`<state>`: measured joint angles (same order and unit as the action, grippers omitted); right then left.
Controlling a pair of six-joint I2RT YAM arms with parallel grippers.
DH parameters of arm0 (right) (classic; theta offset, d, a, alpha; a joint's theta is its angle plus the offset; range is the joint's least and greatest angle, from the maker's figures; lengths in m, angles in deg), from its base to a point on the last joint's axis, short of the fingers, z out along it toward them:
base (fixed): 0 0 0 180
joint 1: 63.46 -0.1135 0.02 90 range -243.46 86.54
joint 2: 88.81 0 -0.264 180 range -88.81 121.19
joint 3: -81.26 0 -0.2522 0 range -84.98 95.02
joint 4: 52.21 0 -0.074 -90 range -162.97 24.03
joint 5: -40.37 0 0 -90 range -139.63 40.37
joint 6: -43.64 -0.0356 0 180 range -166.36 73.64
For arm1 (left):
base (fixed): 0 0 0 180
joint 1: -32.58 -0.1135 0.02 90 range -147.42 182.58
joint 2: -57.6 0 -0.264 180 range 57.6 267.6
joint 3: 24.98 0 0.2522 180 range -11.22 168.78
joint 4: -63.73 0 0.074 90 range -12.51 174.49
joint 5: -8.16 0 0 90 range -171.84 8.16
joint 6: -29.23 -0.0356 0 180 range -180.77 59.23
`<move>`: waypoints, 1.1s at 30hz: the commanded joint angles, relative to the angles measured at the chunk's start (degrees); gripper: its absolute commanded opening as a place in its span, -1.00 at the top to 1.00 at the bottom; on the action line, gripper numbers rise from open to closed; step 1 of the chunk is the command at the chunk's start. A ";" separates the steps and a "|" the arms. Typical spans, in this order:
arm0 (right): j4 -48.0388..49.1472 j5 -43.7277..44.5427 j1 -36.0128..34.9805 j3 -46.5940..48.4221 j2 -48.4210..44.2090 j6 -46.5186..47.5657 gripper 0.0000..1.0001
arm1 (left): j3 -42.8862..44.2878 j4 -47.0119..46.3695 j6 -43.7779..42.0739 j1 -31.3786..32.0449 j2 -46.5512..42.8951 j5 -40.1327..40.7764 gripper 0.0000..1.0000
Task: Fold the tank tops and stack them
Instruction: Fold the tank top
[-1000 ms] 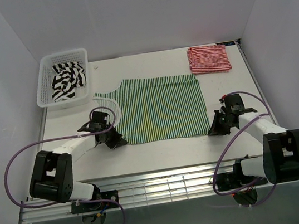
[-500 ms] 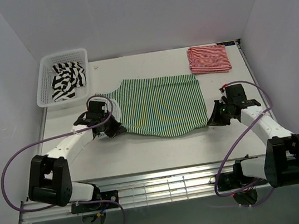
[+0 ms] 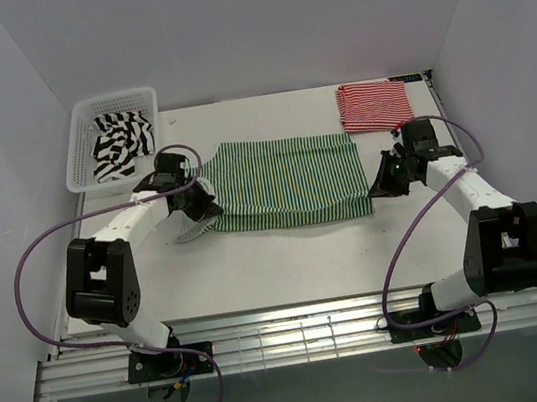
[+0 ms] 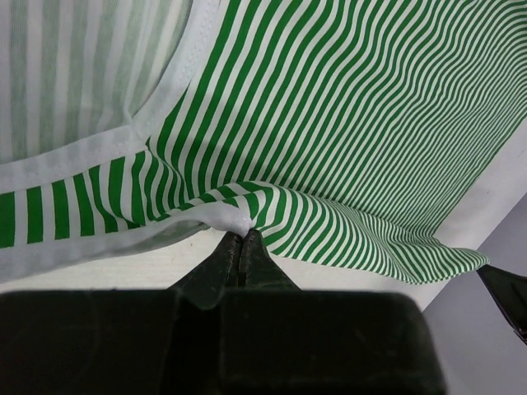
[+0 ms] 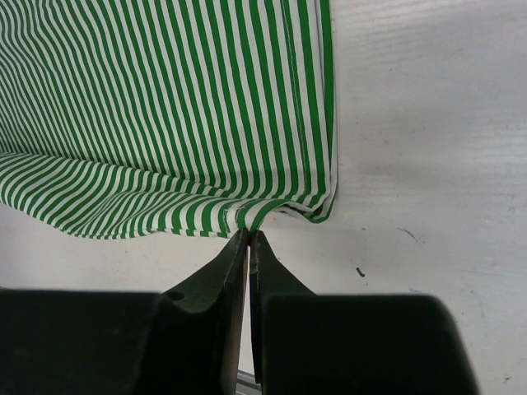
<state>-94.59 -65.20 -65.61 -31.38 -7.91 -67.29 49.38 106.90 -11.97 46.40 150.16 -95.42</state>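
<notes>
The green top (image 3: 286, 180) lies between the two grippers. Its near edge is pinched at the left end by the clenched left gripper (image 4: 239, 244) and at the right end by the clenched right gripper (image 5: 249, 240). Compared with a second ago, both grippers have carried this edge away from the bases, so the top shows shorter. The red top (image 3: 374, 106) lies folded at the far right, and the black top (image 3: 124, 145) is in the basket (image 3: 77, 139).

left arm (image 3: 130, 220) extended | left fingers (image 4: 216, 265) pressed together | right arm (image 3: 461, 188) extended | right fingers (image 5: 227, 271) pressed together
</notes>
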 commanded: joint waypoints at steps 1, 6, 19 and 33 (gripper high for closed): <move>-0.12 -1.13 0.40 4.40 2.67 1.15 0.85 | 4.34 1.09 -2.47 -0.90 2.26 -1.00 1.00; 0.32 -1.39 0.48 9.41 7.77 2.38 0.85 | 9.18 2.67 -3.53 -1.34 6.93 -1.18 1.00; 1.46 -0.24 0.48 16.35 18.49 2.65 0.85 | 17.53 3.73 -6.34 -2.40 16.86 -1.01 0.61; 6.12 -6.66 -0.83 13.04 13.41 4.67 -0.80 | 21.14 2.67 -7.14 -1.79 12.84 -2.15 -0.96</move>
<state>-90.72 -68.44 -65.66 -15.95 10.93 -64.19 68.79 110.20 -18.44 44.33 168.67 -96.69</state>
